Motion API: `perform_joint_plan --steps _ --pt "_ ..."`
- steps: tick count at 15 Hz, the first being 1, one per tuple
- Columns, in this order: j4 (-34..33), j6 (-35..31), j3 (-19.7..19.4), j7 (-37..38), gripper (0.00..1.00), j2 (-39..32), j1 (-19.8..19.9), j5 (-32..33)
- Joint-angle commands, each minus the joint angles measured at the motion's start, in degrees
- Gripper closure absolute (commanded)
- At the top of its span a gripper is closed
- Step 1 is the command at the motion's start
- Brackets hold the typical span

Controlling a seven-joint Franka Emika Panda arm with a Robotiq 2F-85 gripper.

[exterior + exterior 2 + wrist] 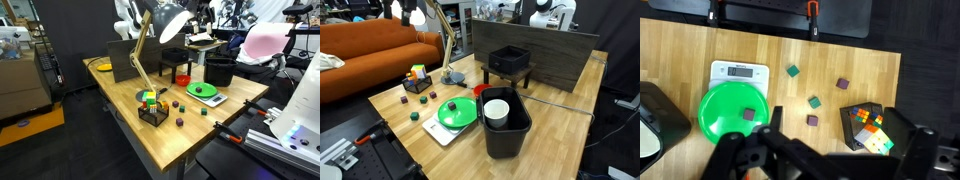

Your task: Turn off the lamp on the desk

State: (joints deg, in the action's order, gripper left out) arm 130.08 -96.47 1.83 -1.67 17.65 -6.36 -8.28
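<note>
Probably a robotics lab: a butcher-block worktop (175,142) with red-handled clamps (812,12) at its 12 o'clock edge in the wrist view. Black partition panels (75,25) stand behind it. In an exterior view there is a white robot (548,12) at 1 o'clock and an orange sofa (370,48) at 9 o'clock.

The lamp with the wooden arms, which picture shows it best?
In an exterior view the lamp shows best: its base, wooden arms and grey shade are all there, standing on the desk. In an exterior view only its lower arm, base and part of its shade show; the top is cut off. The wrist view doesn't clearly show it.
</note>
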Motion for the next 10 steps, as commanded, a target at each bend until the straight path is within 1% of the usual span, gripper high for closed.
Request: perform_joint_plan --steps 1,4,10 --pt "-0.1 0.1 0.7 -0.2 0.0 0.0 0.7 -0.2" --pt "-0.1 0.1 0.7 -0.2 0.0 0.0 0.7 -0.2" --pt "2.2 -0.3 0.4 5.4 0.0 1.4 3.1 1.6"
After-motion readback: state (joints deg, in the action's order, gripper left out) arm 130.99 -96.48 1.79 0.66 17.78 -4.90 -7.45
